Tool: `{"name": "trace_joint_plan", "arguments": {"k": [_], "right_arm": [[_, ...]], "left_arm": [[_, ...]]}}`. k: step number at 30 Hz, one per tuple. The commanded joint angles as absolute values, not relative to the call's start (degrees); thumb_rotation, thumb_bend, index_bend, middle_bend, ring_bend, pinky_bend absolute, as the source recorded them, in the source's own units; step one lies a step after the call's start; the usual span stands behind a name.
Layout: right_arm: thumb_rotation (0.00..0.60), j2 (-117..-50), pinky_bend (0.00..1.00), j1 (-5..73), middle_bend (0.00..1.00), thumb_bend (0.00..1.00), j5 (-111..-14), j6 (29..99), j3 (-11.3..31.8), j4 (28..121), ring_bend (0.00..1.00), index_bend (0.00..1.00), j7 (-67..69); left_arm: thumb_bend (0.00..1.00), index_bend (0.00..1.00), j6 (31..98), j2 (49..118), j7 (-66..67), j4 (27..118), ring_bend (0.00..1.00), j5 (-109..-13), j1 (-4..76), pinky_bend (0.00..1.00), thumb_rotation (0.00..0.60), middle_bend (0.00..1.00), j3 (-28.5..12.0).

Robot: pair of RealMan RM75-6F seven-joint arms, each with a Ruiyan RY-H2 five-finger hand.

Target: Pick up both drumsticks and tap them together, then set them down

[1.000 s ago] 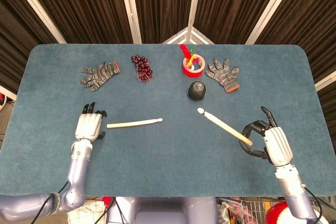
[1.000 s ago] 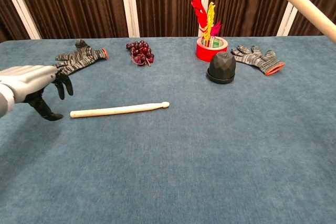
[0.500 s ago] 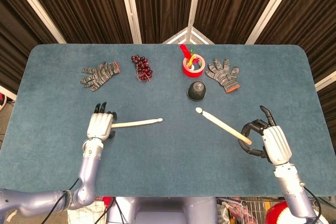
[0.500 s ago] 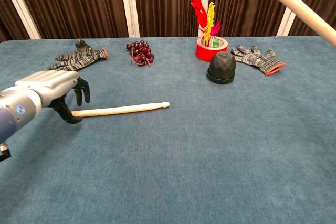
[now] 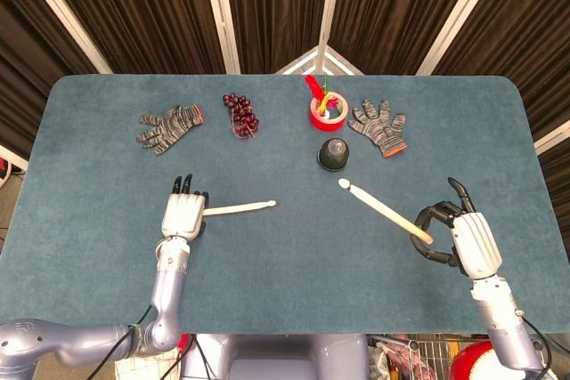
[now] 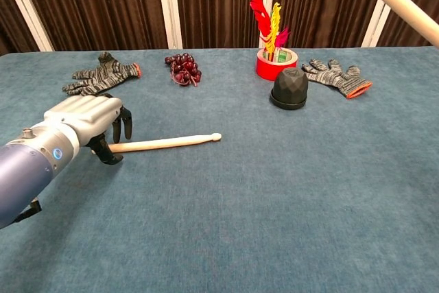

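One pale wooden drumstick (image 5: 239,208) (image 6: 168,143) lies flat on the blue table (image 5: 285,273), tip pointing right. My left hand (image 5: 183,212) (image 6: 88,124) hovers over its butt end, fingers spread and hanging down on either side of the stick, thumb beside it, with the end hidden beneath. The stick still rests on the cloth. My right hand (image 5: 461,239) grips the second drumstick (image 5: 385,210) by its butt, holding it above the table with the tip aimed up-left. In the chest view only that stick's shaft (image 6: 394,1) crosses the top right corner.
At the back lie a striped glove (image 5: 169,126), a bunch of dark grapes (image 5: 240,114), a red tape roll holding feathers (image 5: 327,109), a second glove (image 5: 378,126), and a black faceted cup (image 5: 333,153) near the raised stick's tip.
My left hand has slid right along the table until it covers the lying drumstick's butt end. The right hand with its stick has shifted slightly to the right.
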State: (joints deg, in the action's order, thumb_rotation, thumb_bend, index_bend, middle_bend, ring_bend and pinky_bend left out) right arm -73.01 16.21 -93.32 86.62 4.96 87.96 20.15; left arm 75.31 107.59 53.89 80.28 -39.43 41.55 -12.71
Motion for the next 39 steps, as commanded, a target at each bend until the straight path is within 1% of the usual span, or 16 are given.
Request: {"name": "trace_joint_plan", "arguments": {"k": [1,9,14,39], "right_arm": [[0.600,-72.97,0.01,16.13,0.64,0.42,-93.26,86.60,4.92,87.82,0.47,0.78,20.31],[0.600,-73.11,0.02,16.00,0.64,0.42,-93.24,86.62,4.97,87.55,0.47,0.78,20.39],[0.600,-73.26,0.02,15.88,0.64,0.42,-93.06,86.59,4.99,87.13,0.47,0.78,20.53],[0.600,-73.25,0.02,15.55,0.65,0.42,-92.82,86.53,5.13,86.46,0.47,0.79,20.56]], "left_arm": [[0.41,0.44,75.44,108.01,54.64,79.53,0.05,-39.10,41.67,0.00,0.600,0.43,-12.84],[0.42,0.46,75.03,109.33,57.36,77.75,0.07,-38.21,42.23,0.00,0.600,0.45,-12.75],[0.45,0.48,74.88,110.26,57.58,77.41,0.07,-38.91,42.60,0.00,0.600,0.48,-12.82],[0.46,0.52,77.53,112.06,62.14,77.20,0.09,-38.72,42.49,0.00,0.600,0.52,-13.20]]}}
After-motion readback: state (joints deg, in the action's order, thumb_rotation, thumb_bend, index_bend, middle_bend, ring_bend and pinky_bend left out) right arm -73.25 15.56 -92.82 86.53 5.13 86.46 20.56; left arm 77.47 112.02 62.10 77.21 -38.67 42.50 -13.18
